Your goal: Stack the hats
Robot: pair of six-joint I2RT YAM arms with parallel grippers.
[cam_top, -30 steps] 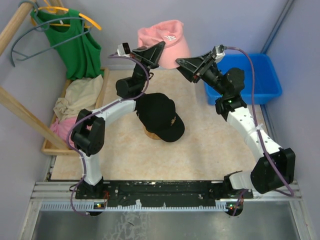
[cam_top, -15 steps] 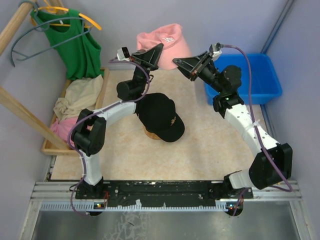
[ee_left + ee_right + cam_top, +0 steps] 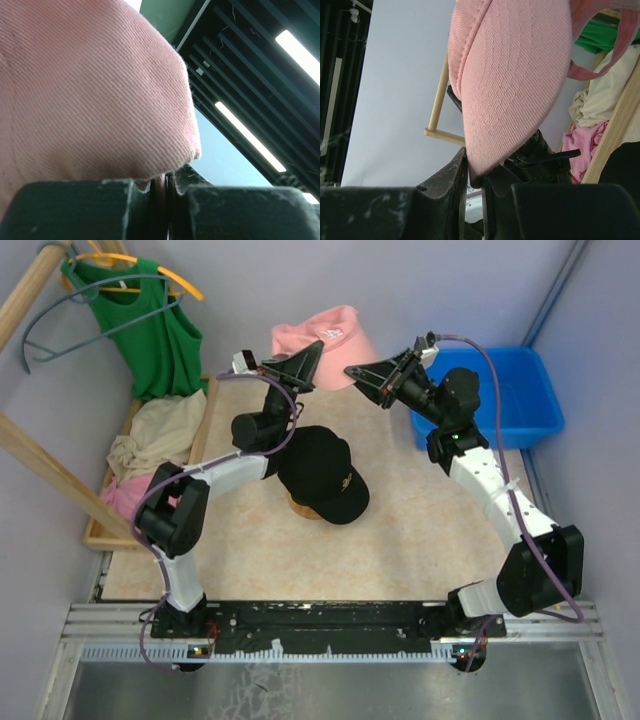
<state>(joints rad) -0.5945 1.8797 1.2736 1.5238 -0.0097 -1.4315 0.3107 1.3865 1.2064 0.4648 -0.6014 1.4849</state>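
Note:
The pink cap with a white logo point(image 3: 325, 337) hangs in the air at the back of the table, held by both arms. My left gripper point(image 3: 313, 348) is shut on its left edge; the pink fabric point(image 3: 90, 90) fills the left half of the left wrist view. My right gripper point(image 3: 353, 371) is shut on its right edge, the brim point(image 3: 512, 80) clamped between the fingers. The black cap with a gold emblem point(image 3: 322, 472) lies on top of a tan cap point(image 3: 300, 508) at mid table. The dark green cap is hidden.
A blue bin point(image 3: 500, 390) stands at the back right. A wooden tray point(image 3: 130, 465) at the left holds cream and pink cloths point(image 3: 150, 435). A green sleeveless top point(image 3: 150, 325) hangs on a hanger from a wooden rack point(image 3: 40, 465).
Both grippers have come down slightly and moved a little left with the pink cap held between them. The black cap has not moved.

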